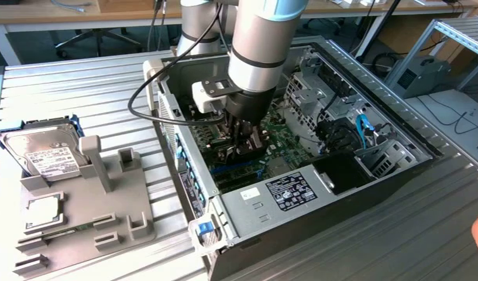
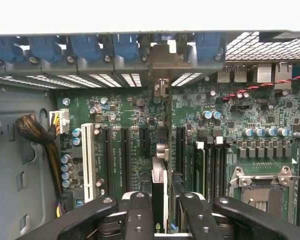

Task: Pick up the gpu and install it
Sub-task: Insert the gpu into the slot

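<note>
We see the open computer case [image 1: 395, 170] filling the middle and right of the exterior frame, lying on the slatted worktop [image 1: 82, 93], with the arm [image 1: 258, 52] reaching down into it from the top centre. At lower left sits a grey holder tray [image 1: 133, 225] with the hard drive [image 1: 47, 152] propped in it. The jaws [image 1: 243, 143] are partway closed on the gpu [image 2: 158, 172], which stands edge-on over the green motherboard [image 2: 250, 115] between the black expansion slots, centre of the wrist frame. We judge the pickup done and the card over or entering a slot; whether it is fully seated we cannot tell
</note>
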`<state>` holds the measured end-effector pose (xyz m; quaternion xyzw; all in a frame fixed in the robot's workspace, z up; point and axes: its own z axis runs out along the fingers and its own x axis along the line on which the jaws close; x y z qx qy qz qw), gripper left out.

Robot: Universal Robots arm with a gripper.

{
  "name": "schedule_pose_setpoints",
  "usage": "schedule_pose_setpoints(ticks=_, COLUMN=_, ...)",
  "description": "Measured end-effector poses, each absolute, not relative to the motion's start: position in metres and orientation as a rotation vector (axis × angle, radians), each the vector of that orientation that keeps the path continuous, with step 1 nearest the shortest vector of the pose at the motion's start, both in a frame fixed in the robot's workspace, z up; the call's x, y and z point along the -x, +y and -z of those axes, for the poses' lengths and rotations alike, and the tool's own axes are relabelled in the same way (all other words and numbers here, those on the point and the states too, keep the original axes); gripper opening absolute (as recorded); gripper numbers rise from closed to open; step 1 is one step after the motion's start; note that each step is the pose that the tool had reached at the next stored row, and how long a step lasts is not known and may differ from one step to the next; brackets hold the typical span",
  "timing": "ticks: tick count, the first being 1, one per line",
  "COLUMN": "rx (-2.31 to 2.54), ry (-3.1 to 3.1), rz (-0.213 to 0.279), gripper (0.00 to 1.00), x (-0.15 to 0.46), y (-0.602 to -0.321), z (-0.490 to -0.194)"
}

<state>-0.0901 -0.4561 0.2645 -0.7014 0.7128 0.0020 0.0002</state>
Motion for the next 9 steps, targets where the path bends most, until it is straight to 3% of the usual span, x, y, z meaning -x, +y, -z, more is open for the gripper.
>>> schedule_pose_setpoints(ticks=9, rx=2.203, ry=2.239, rz=-0.006, gripper=0.26, x=0.0902, y=-0.4561, z=-0.2633)
